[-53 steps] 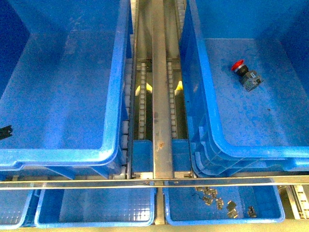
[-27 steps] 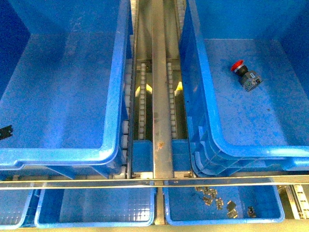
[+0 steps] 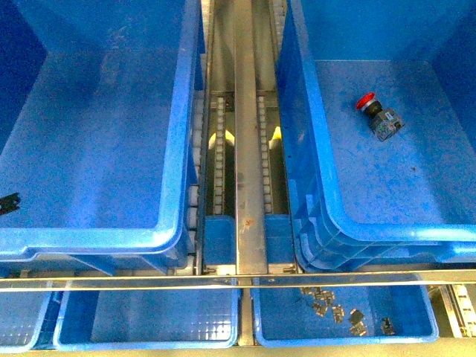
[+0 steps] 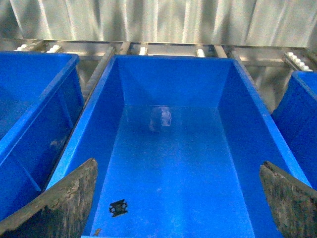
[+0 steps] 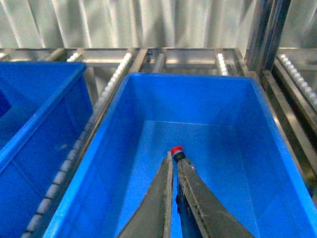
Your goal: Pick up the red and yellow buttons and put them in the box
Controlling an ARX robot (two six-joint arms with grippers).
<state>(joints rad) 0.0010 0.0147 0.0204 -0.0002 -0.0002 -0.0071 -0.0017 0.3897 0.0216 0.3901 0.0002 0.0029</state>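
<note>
The red button (image 3: pixel 366 101), with its black-and-grey body, lies on its side on the floor of the right large blue box (image 3: pixel 387 186). In the right wrist view the same red button (image 5: pixel 176 149) shows just beyond the tips of my right gripper (image 5: pixel 174 161), which is shut with nothing between its fingers. My left gripper (image 4: pixel 178 166) is open above the floor of the left large blue box (image 4: pixel 168 148), holding nothing. A small black piece (image 4: pixel 118 208) lies on that floor. The yellow button is out of view. Neither gripper shows clearly in the front view.
A metal roller conveyor rail (image 3: pixel 249 149) runs between the two big bins. Below a steel bar (image 3: pixel 238 281) sit shallow blue trays, one (image 3: pixel 149 320) bare, one holding several small metal parts (image 3: pixel 335 305). Corrugated metal wall (image 5: pixel 148 25) stands behind the bins.
</note>
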